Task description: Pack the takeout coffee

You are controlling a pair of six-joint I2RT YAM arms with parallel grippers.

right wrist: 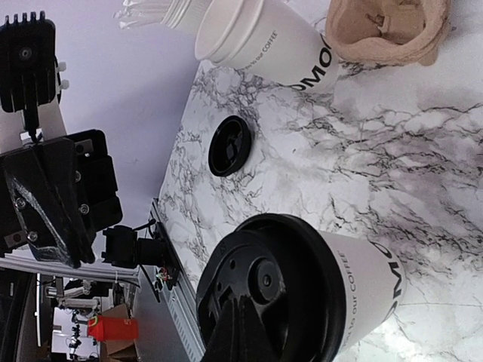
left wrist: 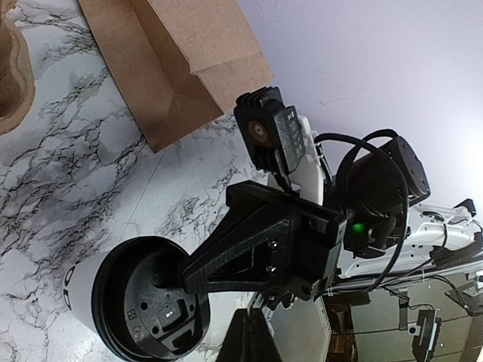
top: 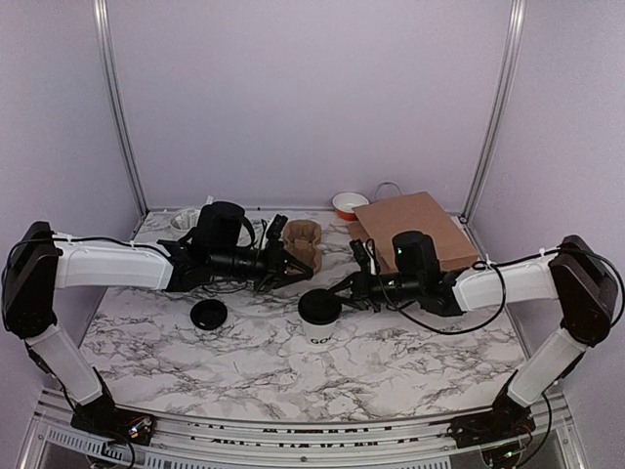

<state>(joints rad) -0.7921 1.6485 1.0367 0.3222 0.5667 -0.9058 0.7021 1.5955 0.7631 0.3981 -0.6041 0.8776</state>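
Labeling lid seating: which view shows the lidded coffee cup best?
Right wrist: the lidded cup is large, lid and lettering clear. Top external shows the cup small; left wrist shows mostly its lid, partly behind the right gripper.

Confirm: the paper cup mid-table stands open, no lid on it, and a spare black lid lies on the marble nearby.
Wrong on one count: the paper cup has a black lid on it, plain in the right wrist view. The spare lid does lie nearby.

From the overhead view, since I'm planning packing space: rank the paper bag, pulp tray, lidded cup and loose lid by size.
Largest: paper bag
Next: lidded cup and pulp tray, about alike; tray partly hidden
Smallest: loose lid
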